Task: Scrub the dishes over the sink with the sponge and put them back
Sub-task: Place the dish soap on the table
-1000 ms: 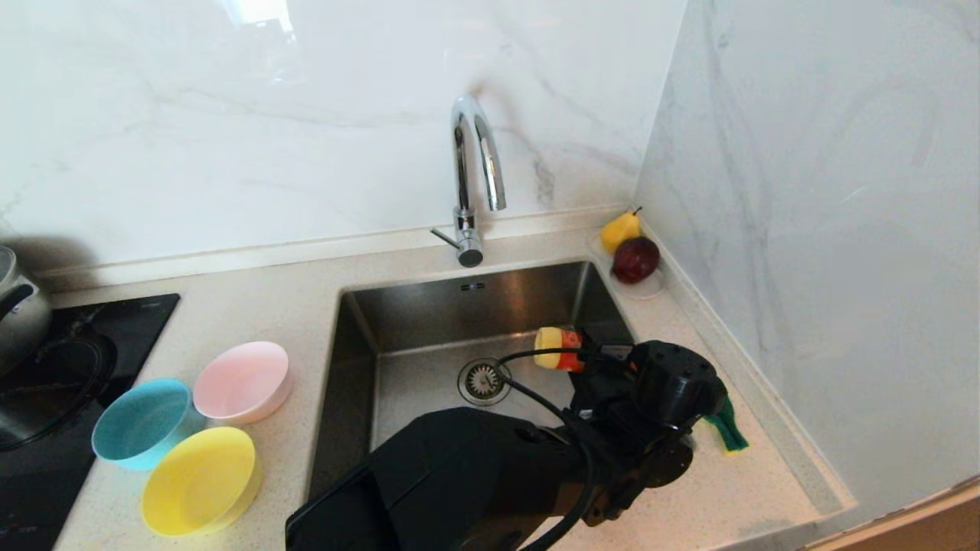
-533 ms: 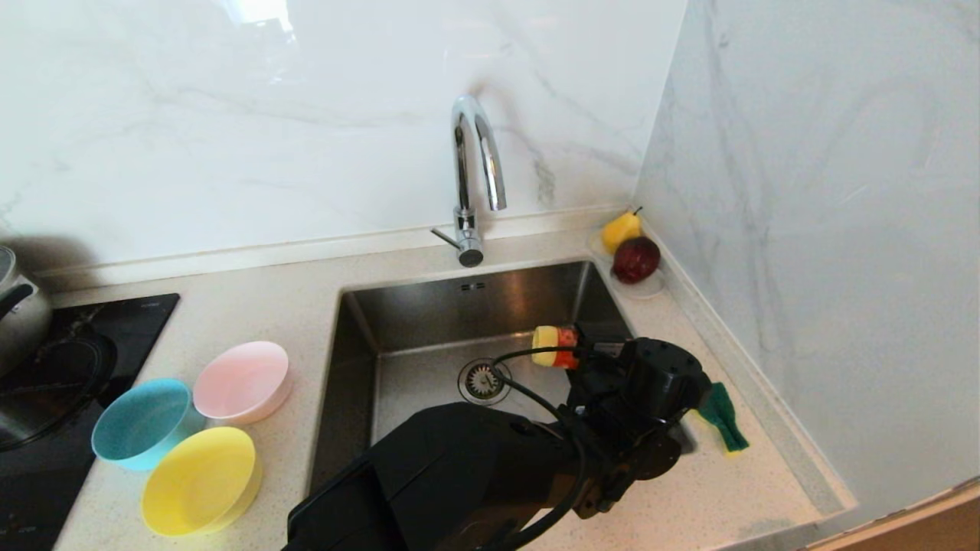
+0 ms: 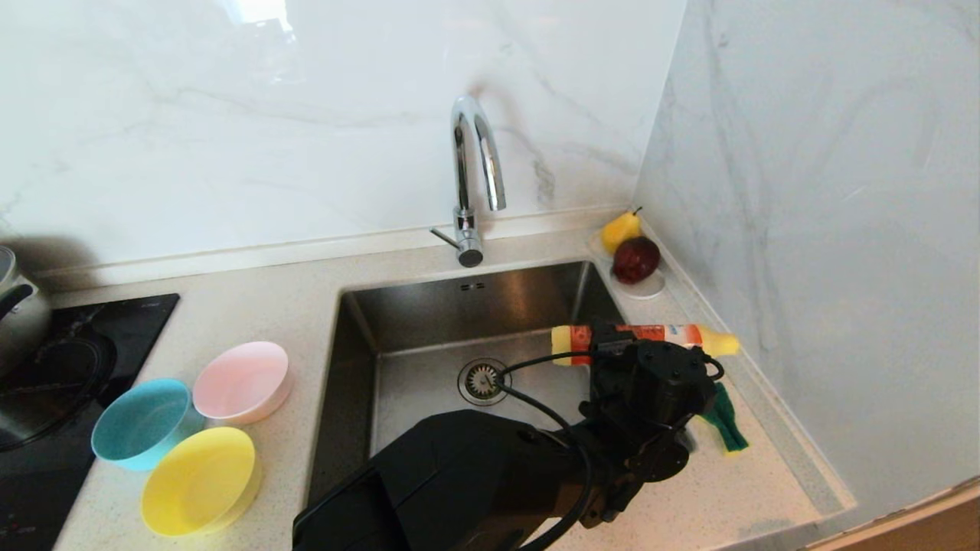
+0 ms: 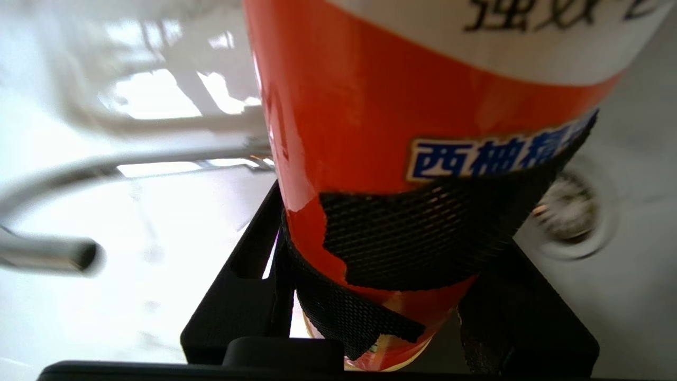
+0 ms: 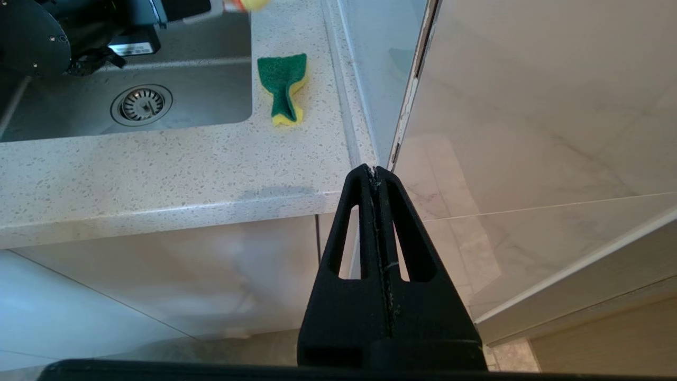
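Note:
My left gripper (image 4: 381, 264) is shut on an orange detergent bottle (image 3: 651, 335) with yellow ends, gripping it at a black mesh band. The bottle lies about level over the right rim of the sink (image 3: 429, 306). The green and yellow sponge (image 3: 723, 425) lies bent on the counter right of the sink, just beside the left wrist, and it also shows in the right wrist view (image 5: 283, 87). The pink bowl (image 3: 241, 381), blue bowl (image 3: 142, 422) and yellow bowl (image 3: 199, 480) sit together on the counter left of the sink. My right gripper (image 5: 374, 172) hangs shut below the counter's front edge.
A chrome faucet (image 3: 475, 176) stands behind the sink, and the drain strainer (image 3: 483, 379) is in its floor. A white saucer (image 3: 649, 289) with fruit sits in the back right corner. A steel pot (image 3: 19, 306) stands on the black cooktop (image 3: 115, 321) at far left. A marble wall closes the right side.
The left wrist has rolled, and the bottle has swung from end-on to lying level, one yellow end now reaching toward the right wall. The bowls and sponge stayed put.

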Motion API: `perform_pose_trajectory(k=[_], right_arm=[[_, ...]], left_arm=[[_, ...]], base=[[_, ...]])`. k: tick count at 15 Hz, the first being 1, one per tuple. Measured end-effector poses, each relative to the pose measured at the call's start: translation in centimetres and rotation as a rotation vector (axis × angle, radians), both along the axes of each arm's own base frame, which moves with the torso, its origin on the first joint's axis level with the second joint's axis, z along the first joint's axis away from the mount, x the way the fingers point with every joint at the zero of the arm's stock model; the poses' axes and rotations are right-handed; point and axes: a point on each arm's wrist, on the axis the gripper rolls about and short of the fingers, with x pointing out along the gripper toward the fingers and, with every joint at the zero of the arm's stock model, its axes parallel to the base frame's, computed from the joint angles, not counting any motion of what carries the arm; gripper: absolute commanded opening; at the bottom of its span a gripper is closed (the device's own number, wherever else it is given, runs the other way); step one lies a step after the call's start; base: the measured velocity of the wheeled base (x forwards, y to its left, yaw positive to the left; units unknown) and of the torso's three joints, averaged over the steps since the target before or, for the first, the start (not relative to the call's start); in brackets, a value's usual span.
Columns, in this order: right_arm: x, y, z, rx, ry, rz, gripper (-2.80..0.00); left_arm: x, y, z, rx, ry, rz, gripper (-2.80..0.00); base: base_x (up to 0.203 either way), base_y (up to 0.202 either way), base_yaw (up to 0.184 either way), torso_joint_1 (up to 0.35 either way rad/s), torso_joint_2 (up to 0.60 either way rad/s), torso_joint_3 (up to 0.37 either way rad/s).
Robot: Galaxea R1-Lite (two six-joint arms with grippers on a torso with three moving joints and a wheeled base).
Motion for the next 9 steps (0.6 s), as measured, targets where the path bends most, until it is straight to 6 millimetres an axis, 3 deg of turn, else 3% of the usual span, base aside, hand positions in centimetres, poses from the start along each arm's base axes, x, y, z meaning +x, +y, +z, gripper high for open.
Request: perform_pose_trajectory(k=[4, 9], right_arm=[[0.0, 0.0, 0.0, 0.0, 0.0, 0.0, -2.8], [0.0, 0.0, 0.0, 0.0, 0.0, 0.0, -2.8]], left_arm=[[-0.4, 0.1, 1.9, -0.192, -0.03, 0.006, -2.8], [-0.9, 1.1, 7.3, -0.513, -0.097, -0.01, -2.8]], base=[[0.0, 0.0, 0.0, 0.0, 0.0, 0.0], [0.0, 0.0, 0.0, 0.0, 0.0, 0.0]])
